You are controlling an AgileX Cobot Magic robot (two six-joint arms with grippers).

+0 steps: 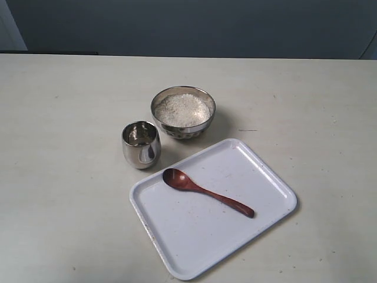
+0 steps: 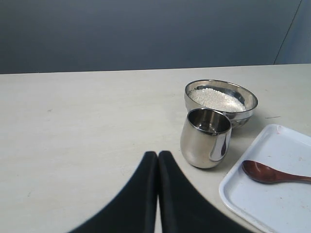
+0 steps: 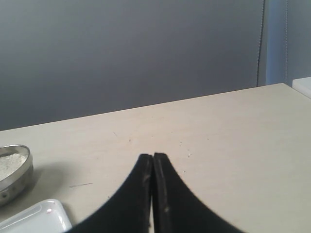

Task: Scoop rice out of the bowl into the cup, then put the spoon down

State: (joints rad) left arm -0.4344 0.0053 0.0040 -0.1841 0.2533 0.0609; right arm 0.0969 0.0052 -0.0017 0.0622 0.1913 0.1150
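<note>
The bowl (image 1: 184, 132) stands on the tabletop (image 1: 65, 177) and holds a mound of rice (image 1: 182, 109) that reaches close to its rim. The cup (image 1: 141, 148) stands upright just beside the bowl, on the side nearer the exterior camera and to the left in that view; whether the two touch cannot be told. The inside of the cup shows only dark reflections, so its contents cannot be made out. The spoon (image 1: 206, 191) lies flat on a white tray (image 1: 259, 177) in front of the bowl, hollow side up, its oval end toward the cup and its handle running toward the right of the exterior view. Both claws show only in the wrist views. The left claw (image 2: 158, 155) has its two black fingers pressed together at the tips and holds nothing; its base is cut off by the frame edge. In that view the cup covers part of the bowl, and the end of the spoon handle and much of the tray fall outside the frame. The right claw (image 3: 152, 156) is likewise closed tip to tip on nothing, above bare tabletop; there only a slice of the bowl and one tray corner are visible.
</note>
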